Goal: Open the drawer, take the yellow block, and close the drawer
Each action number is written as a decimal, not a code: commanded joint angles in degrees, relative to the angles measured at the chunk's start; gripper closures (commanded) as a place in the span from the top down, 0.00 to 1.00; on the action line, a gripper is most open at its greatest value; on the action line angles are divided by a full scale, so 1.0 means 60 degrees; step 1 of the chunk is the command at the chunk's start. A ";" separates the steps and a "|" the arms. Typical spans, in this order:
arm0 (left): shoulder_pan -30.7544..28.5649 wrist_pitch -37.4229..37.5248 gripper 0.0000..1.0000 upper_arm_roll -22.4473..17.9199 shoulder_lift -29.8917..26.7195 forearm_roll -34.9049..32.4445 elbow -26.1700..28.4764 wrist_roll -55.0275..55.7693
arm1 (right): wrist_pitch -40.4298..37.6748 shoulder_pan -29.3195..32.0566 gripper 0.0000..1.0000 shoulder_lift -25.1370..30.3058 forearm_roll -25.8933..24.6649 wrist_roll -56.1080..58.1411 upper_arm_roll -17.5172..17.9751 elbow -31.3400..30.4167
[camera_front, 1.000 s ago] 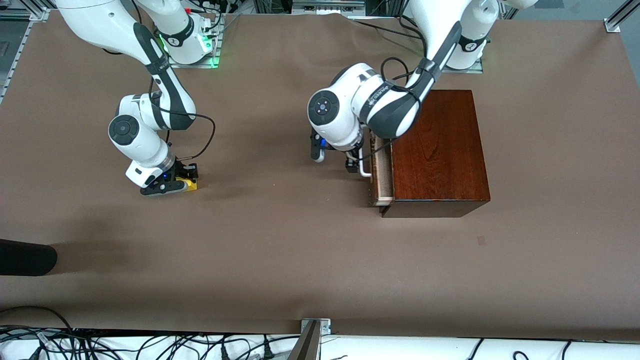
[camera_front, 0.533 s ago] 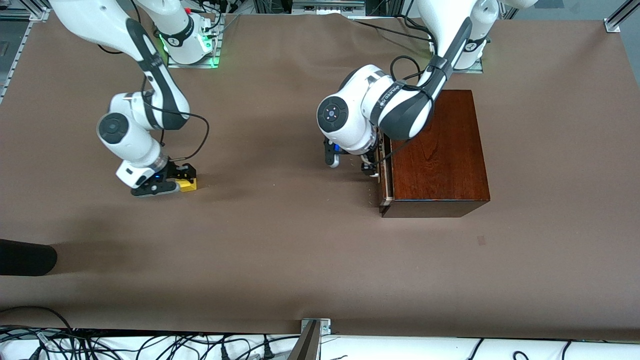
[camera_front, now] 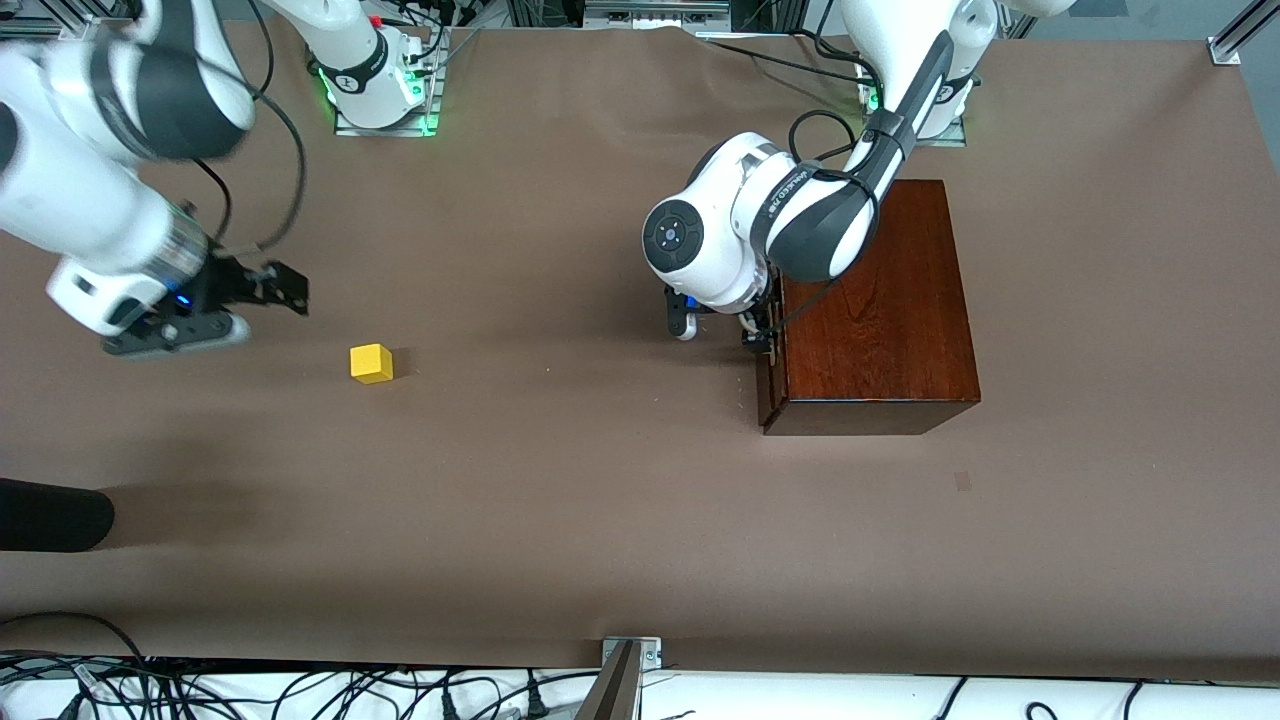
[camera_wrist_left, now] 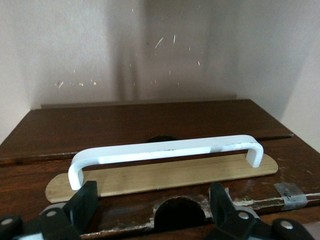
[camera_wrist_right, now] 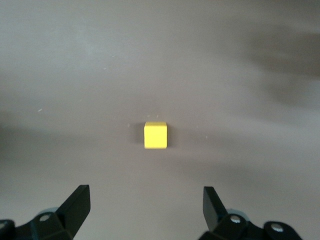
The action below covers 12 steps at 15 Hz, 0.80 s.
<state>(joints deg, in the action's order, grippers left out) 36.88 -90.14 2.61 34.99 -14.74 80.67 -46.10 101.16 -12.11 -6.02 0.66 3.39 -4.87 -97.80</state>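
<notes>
The yellow block lies free on the brown table toward the right arm's end, and it shows in the right wrist view. My right gripper is open and empty, raised above the table beside the block; its fingertips stand wide apart. The drawer is pushed in flush with the dark-brown box. My left gripper is open against the drawer front, next to the white bar handle, not gripping it; its fingers stand apart.
A dark rounded object juts in at the table's edge at the right arm's end, nearer the front camera. Cables and a metal post run along the near edge.
The left gripper pushed the drawer from partly open to fully shut. The right gripper let go of the yellow block, leaving it on the table, and rose away toward the right arm's end.
</notes>
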 commanded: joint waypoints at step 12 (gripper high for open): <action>-0.0709 0.0373 1.00 -0.0127 -0.2313 0.1973 0.0076 0.4030 | -0.3091 0.0143 1.00 -0.0125 0.0080 0.0344 0.0036 0.2794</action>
<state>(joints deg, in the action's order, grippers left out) 35.40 -89.48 2.30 25.97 -4.23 79.73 -28.15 83.97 -11.99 -6.27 0.67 5.76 -4.91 -82.49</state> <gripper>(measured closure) 0.000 0.000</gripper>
